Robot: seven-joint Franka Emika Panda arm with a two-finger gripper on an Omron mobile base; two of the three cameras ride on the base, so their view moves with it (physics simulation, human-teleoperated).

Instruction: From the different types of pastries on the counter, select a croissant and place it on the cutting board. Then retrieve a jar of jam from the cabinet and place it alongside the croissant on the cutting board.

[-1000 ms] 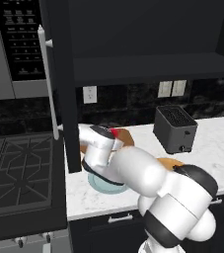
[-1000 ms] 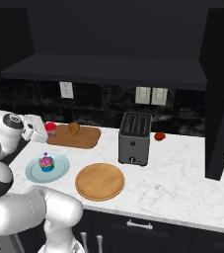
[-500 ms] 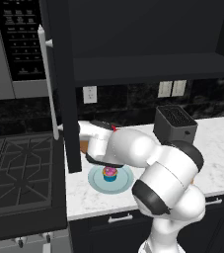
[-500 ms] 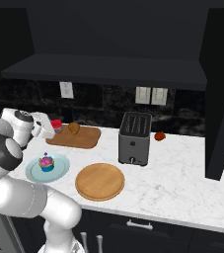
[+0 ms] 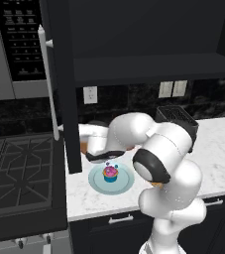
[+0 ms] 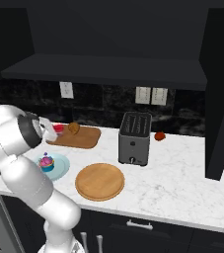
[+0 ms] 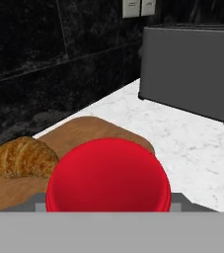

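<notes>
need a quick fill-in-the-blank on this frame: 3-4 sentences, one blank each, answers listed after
1. The croissant lies on the ____.
2. The gripper is shut on a red ____.
3. The cupcake sits on a pale ____ plate.
4. Between the cutting board and the small red thing by the wall stands a grey ____.

Missing words: cutting board; jar of jam; blue; toaster
</notes>
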